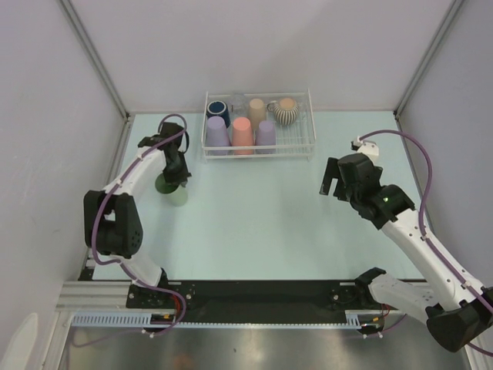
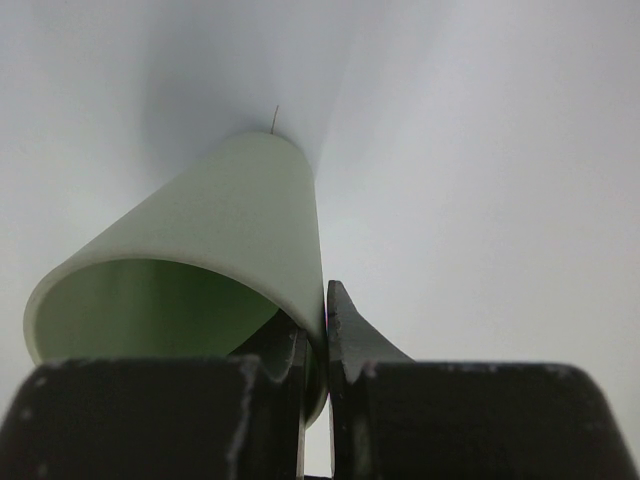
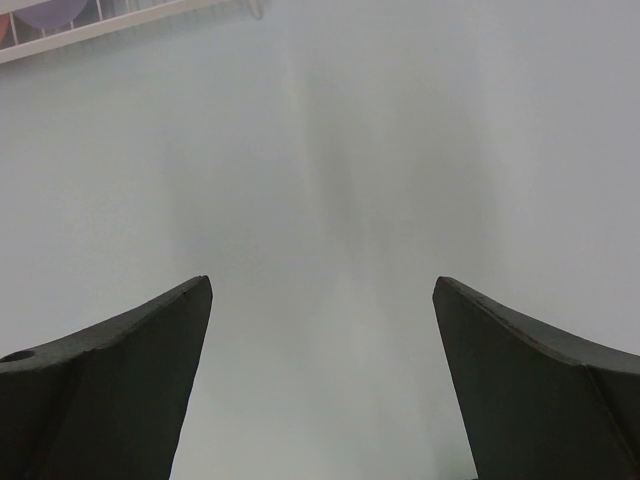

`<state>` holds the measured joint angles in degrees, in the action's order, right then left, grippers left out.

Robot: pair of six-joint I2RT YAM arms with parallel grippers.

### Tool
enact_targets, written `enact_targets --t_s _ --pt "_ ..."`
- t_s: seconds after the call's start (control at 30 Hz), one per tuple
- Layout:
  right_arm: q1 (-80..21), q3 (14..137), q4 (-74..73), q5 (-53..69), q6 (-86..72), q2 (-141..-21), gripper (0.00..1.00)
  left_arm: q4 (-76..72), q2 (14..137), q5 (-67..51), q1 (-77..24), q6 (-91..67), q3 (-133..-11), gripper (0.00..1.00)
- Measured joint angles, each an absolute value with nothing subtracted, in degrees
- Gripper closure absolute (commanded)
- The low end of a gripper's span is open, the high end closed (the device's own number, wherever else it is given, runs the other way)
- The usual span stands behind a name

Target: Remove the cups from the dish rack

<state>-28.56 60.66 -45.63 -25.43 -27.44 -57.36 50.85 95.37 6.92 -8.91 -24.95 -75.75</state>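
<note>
The white wire dish rack [image 1: 311, 123] stands at the back middle of the table. It holds a navy mug [image 1: 217, 109], a clear cup [image 1: 238, 102], a tan cup [image 1: 256, 109], a ribbed beige mug [image 1: 286, 111], two lavender cups [image 1: 217, 132] [image 1: 266, 132] and a salmon-pink cup [image 1: 243, 132]. My left gripper [image 1: 176, 179] is shut on the rim of the pale green cup [image 1: 177, 194], left of the rack; in the left wrist view one finger is inside the cup [image 2: 200, 250] and one outside. My right gripper [image 1: 333, 183] is open and empty over bare table.
Grey walls stand close on the left and right of the table. The right wrist view shows the rack's front rail [image 3: 100, 27] and a lavender cup [image 3: 45, 12] at the top left. The arm bases sit on a black rail [image 1: 254, 294] at the near edge.
</note>
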Motion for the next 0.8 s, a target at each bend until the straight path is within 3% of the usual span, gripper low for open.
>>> enact_targets --t_s 0.1,0.13,0.23,0.4,0.8 --pt "-28.56 59.96 -45.43 -25.43 -27.44 -57.36 0.01 50.87 95.64 6.92 -8.91 -24.86 -75.90 0.78" --pt "-28.56 59.83 -45.39 -25.43 -27.44 -57.36 0.01 50.87 95.64 6.94 -8.91 -24.80 -75.90 0.62" --pt "-28.56 59.64 -45.21 -25.43 -27.40 -57.36 0.01 50.78 95.64 7.29 -8.91 -24.23 -75.90 0.46" --pt "-28.56 59.44 -44.86 -25.43 -27.35 -57.32 0.01 50.70 94.63 7.42 -8.91 -24.03 -75.90 0.38" --pt "-28.56 59.44 -43.77 -24.97 -26.92 -57.34 0.00 51.77 85.97 9.08 -10.11 -24.67 -79.35 0.36"
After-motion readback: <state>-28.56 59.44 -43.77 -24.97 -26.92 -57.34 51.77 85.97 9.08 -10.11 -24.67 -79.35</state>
